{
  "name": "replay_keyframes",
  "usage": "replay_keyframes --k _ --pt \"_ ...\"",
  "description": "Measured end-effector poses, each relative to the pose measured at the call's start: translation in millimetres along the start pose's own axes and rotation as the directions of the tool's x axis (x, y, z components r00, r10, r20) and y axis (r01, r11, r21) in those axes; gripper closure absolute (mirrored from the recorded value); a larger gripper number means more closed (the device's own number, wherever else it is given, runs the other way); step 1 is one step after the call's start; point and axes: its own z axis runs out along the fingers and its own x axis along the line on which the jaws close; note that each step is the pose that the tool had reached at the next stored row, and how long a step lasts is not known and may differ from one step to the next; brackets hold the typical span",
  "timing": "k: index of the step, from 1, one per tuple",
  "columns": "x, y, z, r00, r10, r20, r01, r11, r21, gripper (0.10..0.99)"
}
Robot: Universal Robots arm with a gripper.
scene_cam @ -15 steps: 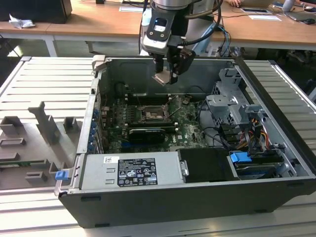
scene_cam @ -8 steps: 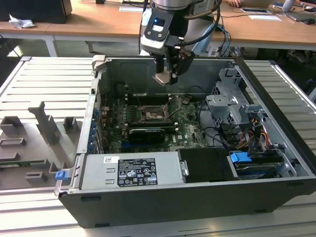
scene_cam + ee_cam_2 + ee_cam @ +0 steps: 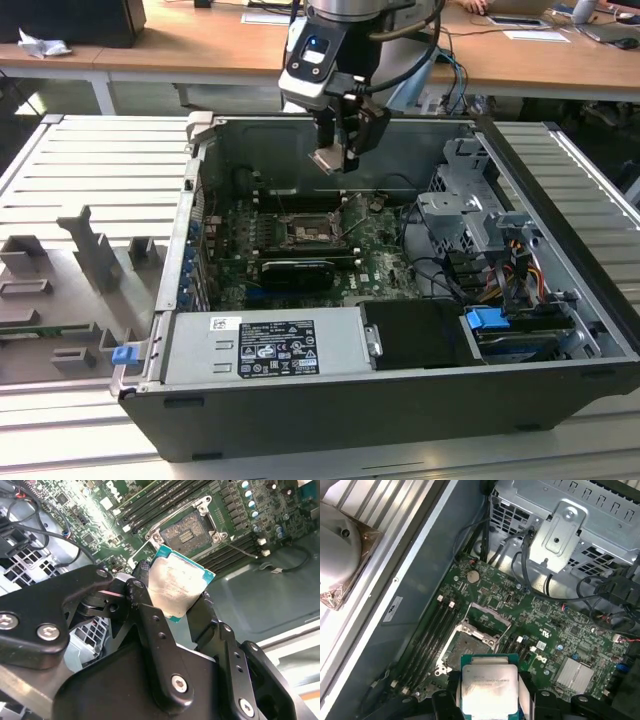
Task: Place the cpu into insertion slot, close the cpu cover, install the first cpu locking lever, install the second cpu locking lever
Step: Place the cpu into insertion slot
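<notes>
My gripper hangs above the open computer case, shut on the cpu, a small square chip with a pale metal face and green edge. In both wrist views the cpu sits clamped by its sides between the two black fingers. The insertion slot lies uncovered on the green motherboard, below the chip and well apart from it. The cpu cover stands swung up at the socket's edge.
A black graphics card lies just in front of the socket, and memory slots run beside it. A grey power supply fills the case front. The drive cage and cables crowd the exterior view's right.
</notes>
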Motion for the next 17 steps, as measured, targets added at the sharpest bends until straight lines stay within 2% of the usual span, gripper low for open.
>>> replay_keyframes --k 10,17 --pt "0.0 -0.1 0.8 0.9961 0.088 0.0059 -0.088 0.9961 -0.001 0.545" --pt "0.0 -0.1 1.6 0.9892 0.146 0.0095 -0.146 0.9892 -0.001 0.545"
